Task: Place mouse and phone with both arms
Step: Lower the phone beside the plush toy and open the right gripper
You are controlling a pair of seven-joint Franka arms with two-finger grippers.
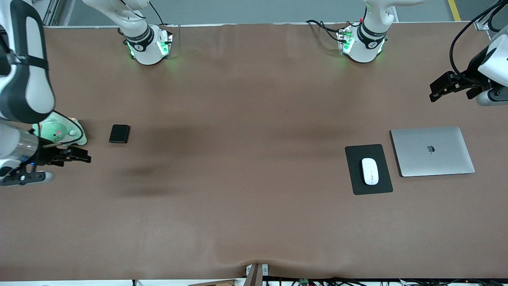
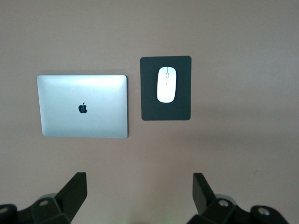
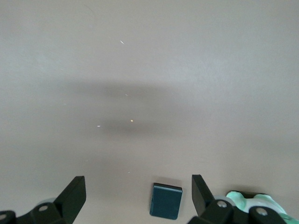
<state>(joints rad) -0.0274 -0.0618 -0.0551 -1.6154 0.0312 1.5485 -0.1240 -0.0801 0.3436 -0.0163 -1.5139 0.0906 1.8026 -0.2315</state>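
Mouse on mouse pad, phone well apart; left gripper, right gripper wide open, empty. Risk: glossy phone slipping from grasp.

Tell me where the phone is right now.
The phone lies flat on the table toward the right arm's end, beside a green toy, untouched by the open right gripper.

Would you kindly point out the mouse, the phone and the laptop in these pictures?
mouse (image 1: 370,171): front view, middle of its white top.
phone (image 1: 119,133): front view, centre of its black face.
laptop (image 1: 432,151): front view, closed silver lid beside the logo.
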